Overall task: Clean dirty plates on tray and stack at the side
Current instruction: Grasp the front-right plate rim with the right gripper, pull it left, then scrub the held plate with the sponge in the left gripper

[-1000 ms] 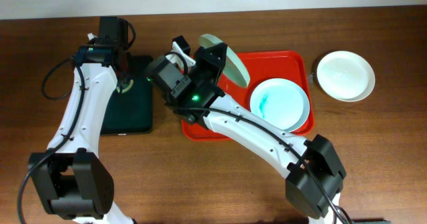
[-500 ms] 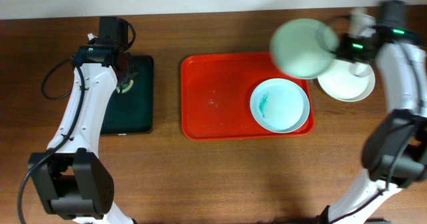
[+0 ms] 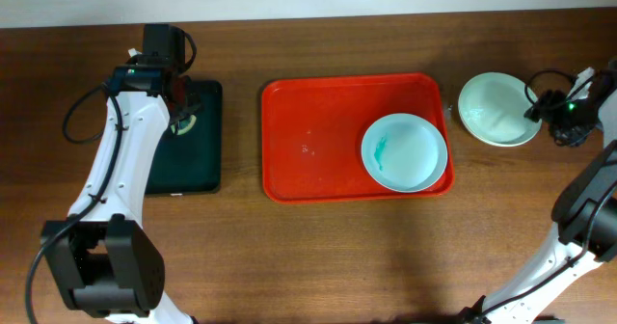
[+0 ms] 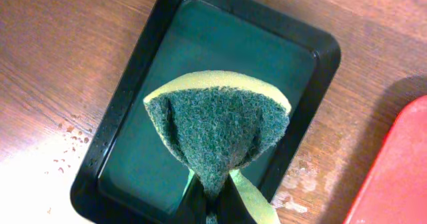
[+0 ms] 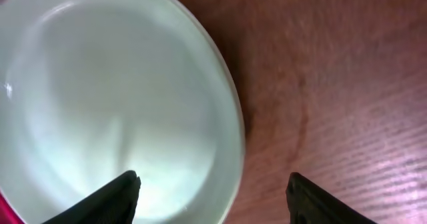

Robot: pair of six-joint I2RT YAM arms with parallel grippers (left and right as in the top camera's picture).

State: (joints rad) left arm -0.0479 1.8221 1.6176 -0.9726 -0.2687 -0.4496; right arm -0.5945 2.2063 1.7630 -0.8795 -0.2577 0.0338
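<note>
The table [image 3: 318, 256] is showing brown wood grain with a soft, low sheen. The red tray [image 3: 308, 141] is looking like smooth moulded plastic and is catching a little light. The plate on the tray [image 3: 405, 152] and the plate at the far right [image 3: 496, 110] are gleaming, glossy and smooth. At the left, the black tray [image 4: 233, 51] is shining like smooth dark plastic, and the sponge [image 4: 217, 134] is presenting a rough green fibrous face over yellow foam.
</note>
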